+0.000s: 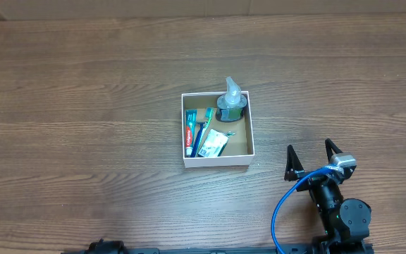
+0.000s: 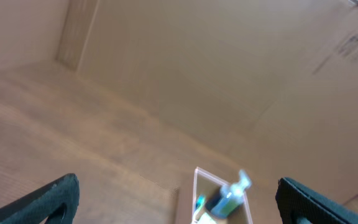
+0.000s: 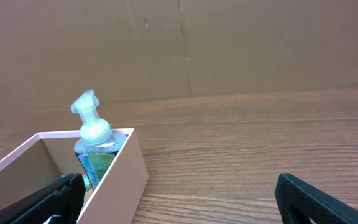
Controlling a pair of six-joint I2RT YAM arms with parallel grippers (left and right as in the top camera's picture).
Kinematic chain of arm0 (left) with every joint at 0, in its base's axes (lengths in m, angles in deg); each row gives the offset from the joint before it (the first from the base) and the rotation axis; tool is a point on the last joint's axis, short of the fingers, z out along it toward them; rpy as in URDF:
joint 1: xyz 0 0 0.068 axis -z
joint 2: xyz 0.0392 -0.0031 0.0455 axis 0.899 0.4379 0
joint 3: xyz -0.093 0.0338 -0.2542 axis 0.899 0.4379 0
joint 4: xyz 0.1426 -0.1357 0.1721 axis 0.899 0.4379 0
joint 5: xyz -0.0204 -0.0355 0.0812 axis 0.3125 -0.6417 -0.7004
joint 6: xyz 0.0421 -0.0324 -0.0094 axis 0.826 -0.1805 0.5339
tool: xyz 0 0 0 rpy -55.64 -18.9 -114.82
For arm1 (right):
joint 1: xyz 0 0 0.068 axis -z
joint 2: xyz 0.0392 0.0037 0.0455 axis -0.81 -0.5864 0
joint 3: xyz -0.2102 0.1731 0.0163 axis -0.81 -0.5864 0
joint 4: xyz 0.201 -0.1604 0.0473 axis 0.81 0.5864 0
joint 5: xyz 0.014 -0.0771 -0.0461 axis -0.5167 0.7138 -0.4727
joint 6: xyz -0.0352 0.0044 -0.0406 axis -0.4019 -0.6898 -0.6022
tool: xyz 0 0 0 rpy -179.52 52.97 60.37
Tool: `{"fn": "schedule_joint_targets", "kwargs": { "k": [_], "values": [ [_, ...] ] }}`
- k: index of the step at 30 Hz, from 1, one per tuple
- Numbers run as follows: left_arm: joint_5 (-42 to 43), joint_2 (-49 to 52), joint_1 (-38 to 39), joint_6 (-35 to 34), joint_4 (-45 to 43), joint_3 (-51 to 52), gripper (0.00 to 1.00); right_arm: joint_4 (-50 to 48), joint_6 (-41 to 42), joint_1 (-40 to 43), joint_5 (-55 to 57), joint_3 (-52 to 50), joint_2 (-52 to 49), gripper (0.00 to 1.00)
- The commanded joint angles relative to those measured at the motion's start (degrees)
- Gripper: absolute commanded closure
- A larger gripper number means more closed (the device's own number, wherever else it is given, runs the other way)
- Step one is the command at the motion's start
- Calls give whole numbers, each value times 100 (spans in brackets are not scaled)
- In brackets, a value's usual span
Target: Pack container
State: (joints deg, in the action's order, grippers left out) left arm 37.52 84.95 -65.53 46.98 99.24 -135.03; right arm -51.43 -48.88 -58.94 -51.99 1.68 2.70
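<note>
Right gripper (image 1: 309,150), overhead: fingers spread, empty, near the container (image 1: 217,161) on its right-front side. Container sits mid-table (image 1: 83,106), holding pump bottle (image 1: 231,102), toothpaste (image 1: 189,132), toothbrush (image 1: 201,132). Left wrist: left gripper (image 2: 178,186) wide apart, empty, container ahead. Right wrist: container corner at left, bottle upright inside.

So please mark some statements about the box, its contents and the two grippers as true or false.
1. The pump bottle stands inside the container. True.
2. The right gripper holds the toothpaste. False: it is open and empty, beside the container, and the toothpaste lies inside.
3. A lid covers the container. False: its top is open.
4. The left gripper is open. True.
</note>
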Motion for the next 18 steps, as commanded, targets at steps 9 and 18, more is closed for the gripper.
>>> {"fn": "schedule_joint_targets", "kwargs": {
  "k": [9,18],
  "values": [
    [70,-916,-203,15,675,999,0,-17,-39,42,31,-46,68,0],
    [50,-1029,-343,-275,-313,2192,0,-17,-39,42,31,-46,68,0]
  ]
}}
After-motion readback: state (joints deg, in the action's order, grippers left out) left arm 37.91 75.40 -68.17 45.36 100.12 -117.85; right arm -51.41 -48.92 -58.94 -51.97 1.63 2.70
